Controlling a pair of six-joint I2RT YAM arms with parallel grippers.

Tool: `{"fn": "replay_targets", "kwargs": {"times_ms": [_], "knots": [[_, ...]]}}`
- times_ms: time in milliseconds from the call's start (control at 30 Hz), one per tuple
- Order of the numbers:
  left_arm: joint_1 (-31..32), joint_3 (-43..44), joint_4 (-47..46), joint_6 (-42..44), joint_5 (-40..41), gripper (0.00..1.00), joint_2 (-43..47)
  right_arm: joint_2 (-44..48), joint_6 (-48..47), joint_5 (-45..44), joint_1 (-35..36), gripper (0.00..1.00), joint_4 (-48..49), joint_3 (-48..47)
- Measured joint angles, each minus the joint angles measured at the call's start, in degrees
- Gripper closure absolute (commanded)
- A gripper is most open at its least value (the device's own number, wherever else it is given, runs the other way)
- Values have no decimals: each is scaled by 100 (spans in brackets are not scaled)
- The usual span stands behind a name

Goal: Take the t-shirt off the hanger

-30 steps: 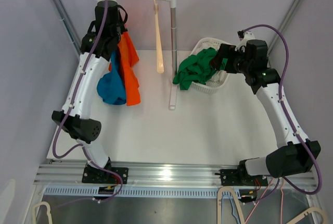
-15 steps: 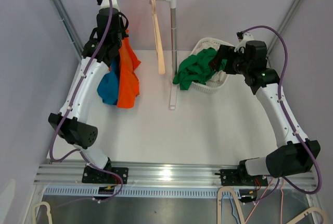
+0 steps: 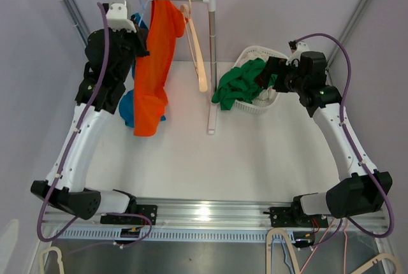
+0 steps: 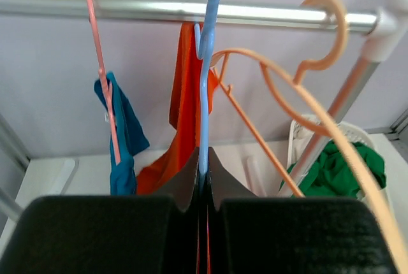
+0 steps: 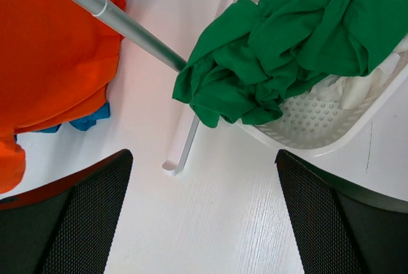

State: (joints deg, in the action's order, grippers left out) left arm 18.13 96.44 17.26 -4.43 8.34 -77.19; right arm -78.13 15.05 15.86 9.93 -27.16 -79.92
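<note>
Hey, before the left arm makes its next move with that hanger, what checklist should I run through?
1. Left end effector closed on the blue hanger: ok.
2. Blue hanger's hook lifted clear of the rail: cannot tell, as its top runs out of the wrist view.
3. Orange t-shirt off the hanger: not ok, it hangs below the rail.
4. Peach hanger clear of the path: cannot tell, as it overlaps the blue hanger in the wrist view.
5. Right end effector open and empty: ok.
</note>
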Motion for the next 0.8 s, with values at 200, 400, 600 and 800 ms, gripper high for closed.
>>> {"fn": "replay_targets", "kwargs": {"times_ms": [200,400,600,800], "knots": [[0,0,-87,101,-247,99,157,96,50,46,0,0,7,42],[0,-57,-90,94,-417,99,61,219,55,66,0,1,9,42],[0,-26,24,46,-431,99,52,262,33,201,2,1,15,66],[142,-44,494,-380,61,99,138,459,-240,463,741,1,26,199]]}}
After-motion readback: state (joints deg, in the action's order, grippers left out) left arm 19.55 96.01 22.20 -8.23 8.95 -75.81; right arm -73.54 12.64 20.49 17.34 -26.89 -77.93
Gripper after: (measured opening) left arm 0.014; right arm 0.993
